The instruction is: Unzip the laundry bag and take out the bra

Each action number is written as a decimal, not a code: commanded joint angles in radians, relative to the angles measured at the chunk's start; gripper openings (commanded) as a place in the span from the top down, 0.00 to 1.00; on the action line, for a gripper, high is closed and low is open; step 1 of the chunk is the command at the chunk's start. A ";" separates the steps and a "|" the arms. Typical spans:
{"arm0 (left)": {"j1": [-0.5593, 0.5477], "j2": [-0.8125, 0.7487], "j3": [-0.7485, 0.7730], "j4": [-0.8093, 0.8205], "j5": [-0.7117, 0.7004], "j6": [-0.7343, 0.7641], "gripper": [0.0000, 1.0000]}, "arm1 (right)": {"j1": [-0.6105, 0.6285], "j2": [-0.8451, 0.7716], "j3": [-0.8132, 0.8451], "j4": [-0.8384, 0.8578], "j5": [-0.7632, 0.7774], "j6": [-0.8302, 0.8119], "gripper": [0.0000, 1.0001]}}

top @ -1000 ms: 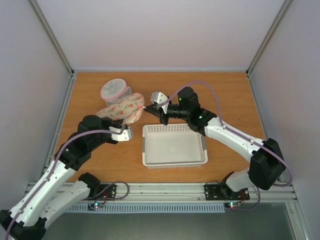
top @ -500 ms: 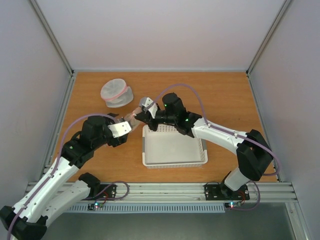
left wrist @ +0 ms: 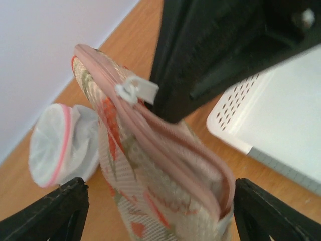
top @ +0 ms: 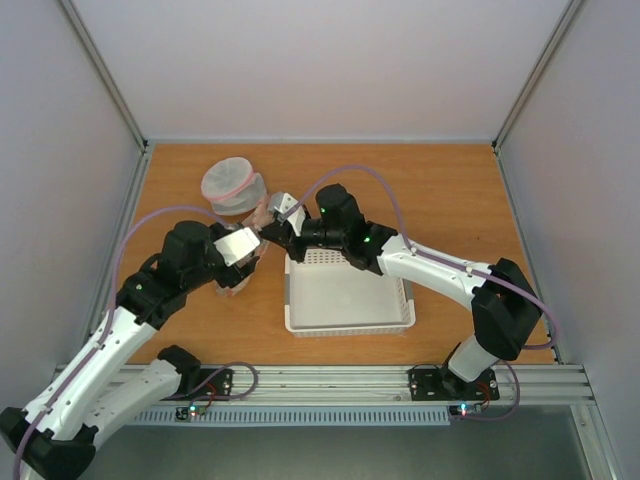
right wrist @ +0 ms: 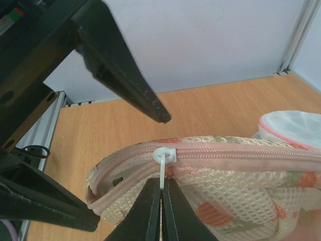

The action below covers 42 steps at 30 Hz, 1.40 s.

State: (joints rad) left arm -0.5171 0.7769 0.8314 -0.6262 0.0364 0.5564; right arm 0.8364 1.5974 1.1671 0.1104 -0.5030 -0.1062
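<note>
Both arms are now meeting at the laundry bag (right wrist: 225,186), which is hanging from the right gripper left of the white basket (top: 350,295). Right gripper (right wrist: 161,196) is pinching the zipper pull (right wrist: 161,173). Left gripper (left wrist: 160,191) is straddling the bag's end, jaws wide, possibly touching. Unzipping is starting, and the next pull is needing that end braced. Bra is not showing.

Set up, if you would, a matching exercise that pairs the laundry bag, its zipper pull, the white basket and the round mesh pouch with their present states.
1 laundry bag
2 zipper pull
3 white basket
4 round mesh pouch

A empty, near side of the bag
B pinched by the right pincer
C between the left pincer's spread fingers
D on the table, far side of the bag

Pairs: 1-C, 2-B, 3-A, 4-D
</note>
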 commanded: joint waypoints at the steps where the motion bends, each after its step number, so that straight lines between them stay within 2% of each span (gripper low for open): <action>1: 0.003 0.014 0.058 -0.019 0.078 -0.127 0.19 | 0.029 -0.024 0.046 -0.001 0.003 -0.004 0.99; 4: 0.003 0.020 0.072 -0.031 0.084 -0.127 0.10 | 0.030 -0.030 0.055 0.003 0.007 0.016 0.99; 6: 0.003 0.024 0.079 -0.019 0.061 -0.131 0.10 | 0.030 -0.031 0.061 0.004 0.011 0.025 0.99; 11: 0.005 0.023 0.071 0.008 -0.013 -0.105 0.56 | 0.032 -0.044 0.052 0.006 -0.001 0.009 0.99; 16: 0.006 0.006 0.049 -0.007 -0.014 -0.049 0.79 | 0.032 -0.050 0.049 -0.001 0.008 -0.001 0.99; 19: 0.007 0.003 0.045 -0.005 -0.022 -0.030 0.97 | 0.030 -0.052 0.050 -0.007 0.020 -0.006 0.99; 20: 0.008 0.002 0.045 -0.004 -0.024 -0.028 0.99 | 0.029 -0.054 0.049 -0.011 0.027 -0.007 0.99; 31: 0.017 -0.070 -0.001 0.054 -0.024 0.133 0.99 | -0.098 -0.053 -0.025 -0.041 0.067 -0.018 0.99; 38: 0.018 -0.098 0.025 0.055 0.046 0.097 0.99 | -0.185 -0.039 -0.050 -0.041 0.050 -0.026 0.99; 42: 0.019 -0.101 0.045 0.079 0.062 0.042 0.99 | -0.194 -0.034 -0.035 -0.047 0.027 -0.030 0.99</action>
State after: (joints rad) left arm -0.5049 0.6983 0.8349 -0.6201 0.0696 0.6422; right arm 0.6678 1.5826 1.1255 0.0433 -0.4881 -0.1272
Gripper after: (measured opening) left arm 0.026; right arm 0.013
